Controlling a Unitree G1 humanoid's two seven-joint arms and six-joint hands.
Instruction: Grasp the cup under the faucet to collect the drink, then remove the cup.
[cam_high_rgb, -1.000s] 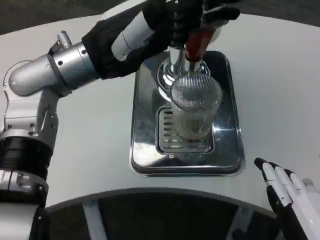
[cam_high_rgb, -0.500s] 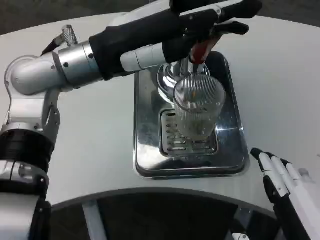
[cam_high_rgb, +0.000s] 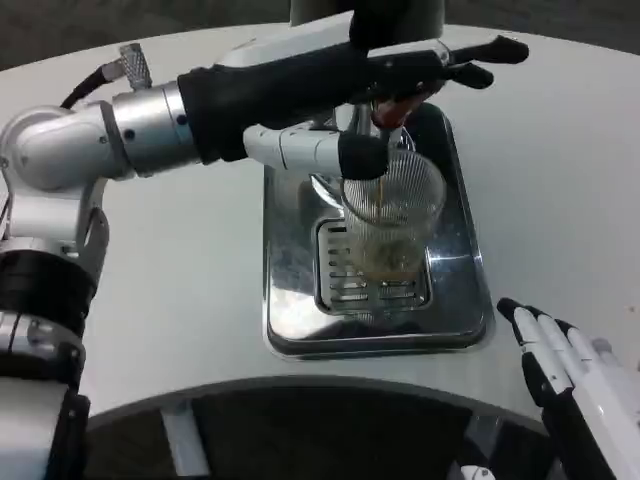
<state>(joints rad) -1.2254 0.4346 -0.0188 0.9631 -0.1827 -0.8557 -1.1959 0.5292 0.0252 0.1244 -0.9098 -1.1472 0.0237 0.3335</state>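
Note:
A clear ribbed cup (cam_high_rgb: 392, 215) stands upright on the grate of the steel drip tray (cam_high_rgb: 290, 300), under the faucet. A thin amber stream (cam_high_rgb: 379, 195) runs into it, and a little drink (cam_high_rgb: 388, 262) lies at its bottom. My left hand (cam_high_rgb: 400, 70) reaches across from the left and holds the red tap handle (cam_high_rgb: 398, 106), with fingers stretched over it and thumb below. The faucet body is mostly hidden behind this hand. My right hand (cam_high_rgb: 565, 370) waits at the table's near right edge, fingers apart and holding nothing, well clear of the cup.
The silver left forearm (cam_high_rgb: 130, 130) spans the table's left half above the surface. White tabletop (cam_high_rgb: 560, 200) lies bare to the right of the tray. The table's curved front edge (cam_high_rgb: 300, 385) runs just below the tray.
My left hand has tipped the red handle and flattened its fingers over it. Drink now streams into the cup. The right hand has barely moved.

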